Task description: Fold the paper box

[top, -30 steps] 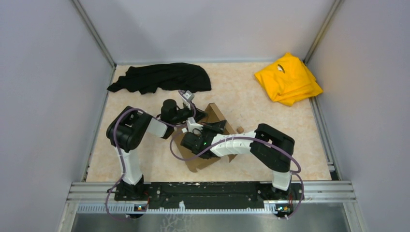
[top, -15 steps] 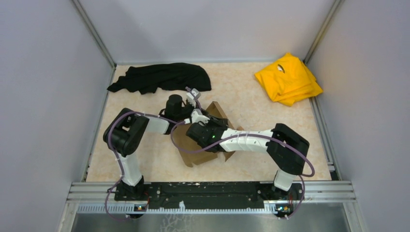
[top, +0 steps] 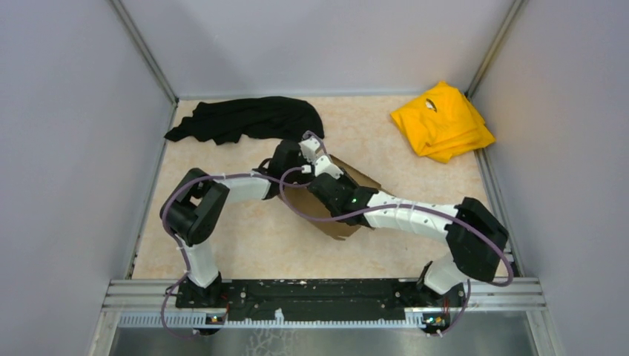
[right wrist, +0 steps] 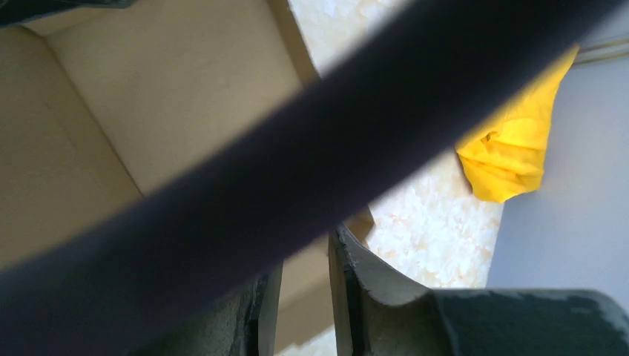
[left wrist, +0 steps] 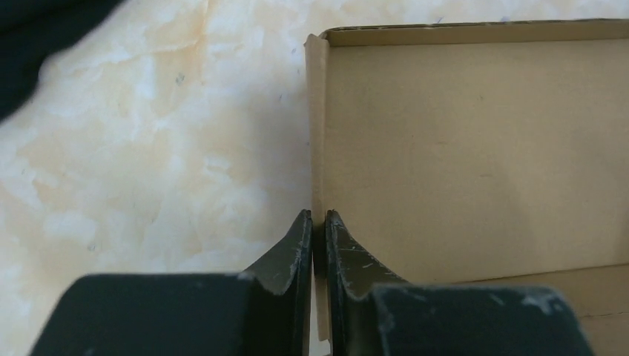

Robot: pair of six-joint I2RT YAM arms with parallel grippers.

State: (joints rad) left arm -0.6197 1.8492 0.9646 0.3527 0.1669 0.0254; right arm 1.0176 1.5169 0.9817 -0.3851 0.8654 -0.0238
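**Left tool [left wrist: 317,248] pinches a wall of the paper box [left wrist: 475,148]; grip of the right tool [right wrist: 303,276] unclear**

Left tool: its two dark, scuffed fingers [left wrist: 295,256] stand almost together, nipped on the thin upright edge of one low box wall. That wall runs straight away from the wrist camera to a corner, where it meets a second low wall crossing the far side. To the right of the pinched wall lies a smooth, plain brown cardboard floor panel.

Right tool: the jaws show a narrow gap with brown cardboard in or behind it. I cannot tell whether they grip it. A blurred dark cable [right wrist: 371,126] crosses most of that wrist view and hides one fingertip.

Seen from above, the box sits about mid-surface. Its straight edges lie askew to the edges of the surface [top: 245,237], and one corner points toward the far edge. Both wrists cover its middle, so its long axis is not clear.

The left arm [top: 222,191] bends at the elbow near the left edge, with its forearm reaching rightward to the box. The right arm [top: 412,215] stretches low from the near-right corner, its black wrist lying over the cardboard.

The surface is pale, marbled beige. A crumpled black cloth [top: 245,119] lies in the far-left corner and a folded yellow cloth [top: 441,119] in the far-right corner.
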